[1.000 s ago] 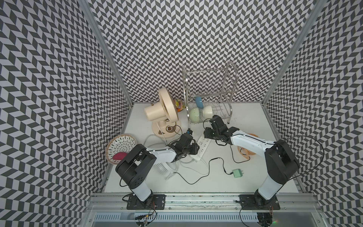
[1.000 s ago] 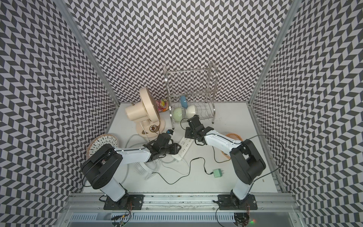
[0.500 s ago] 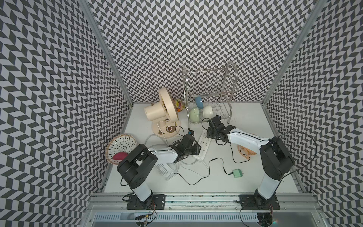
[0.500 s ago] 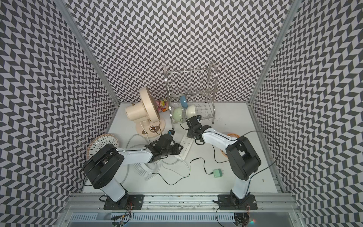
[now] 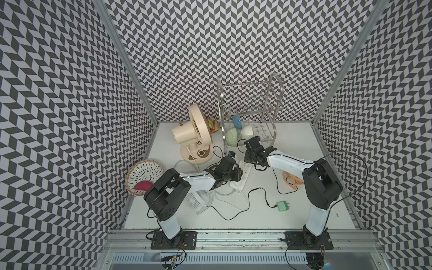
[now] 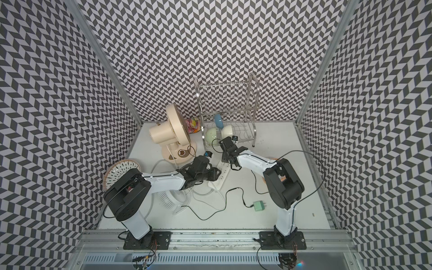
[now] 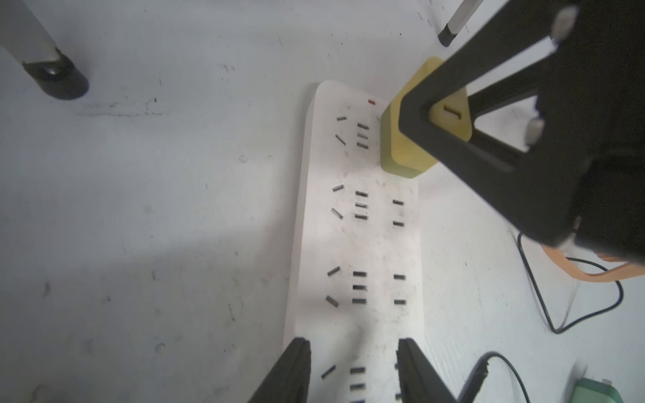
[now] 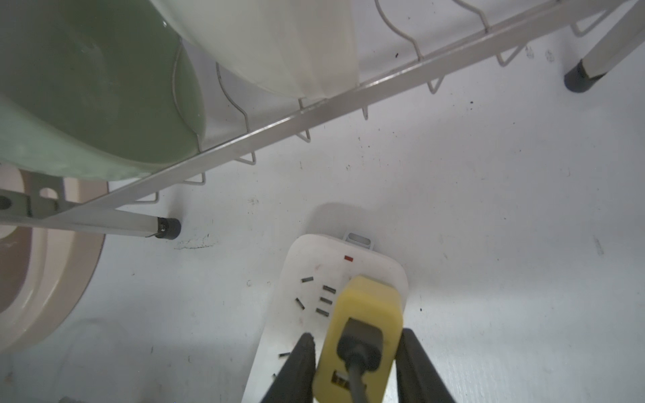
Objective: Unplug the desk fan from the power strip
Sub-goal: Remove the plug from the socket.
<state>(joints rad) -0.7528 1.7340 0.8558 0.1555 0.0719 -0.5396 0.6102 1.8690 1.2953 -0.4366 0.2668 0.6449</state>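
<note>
Overhead, power strip: in both top views the power strip [image 5: 244,174] [image 6: 223,174] lies flat on the white bench [image 5: 294,149] at frame centre, slanting from upper right to lower left.
Desk fan: the desk fan [image 5: 198,126] stands upright, upper left of the strip and just beside the dish rack [image 5: 268,109].
Left end effector: the left end effector [image 5: 239,175] sits over the strip's middle.
Right end effector: the right end effector [image 5: 248,162] sits over the strip's upper end.
Left wrist view, grip: the left end effector [image 7: 353,345] is released. Its fingers are apart at the lower edge, with the strip's [image 7: 363,237] socket face between them. Contact cannot be told.
Left wrist view, adapter: the yellow adapter [image 7: 401,153] is seated at the strip's end by the red lamp, at upper right.
Right wrist view, grip: the right end effector [image 8: 357,338] is clenched on the yellow adapter [image 8: 366,307], one finger against each side, at lower centre.
Right wrist view, cable: a dark plug [image 8: 359,342] sits in the adapter's top.
Right wrist view, rack: a dish rack bar [image 8: 314,108] crosses the upper frame, with a green bowl [image 8: 87,87] at upper left.
</note>
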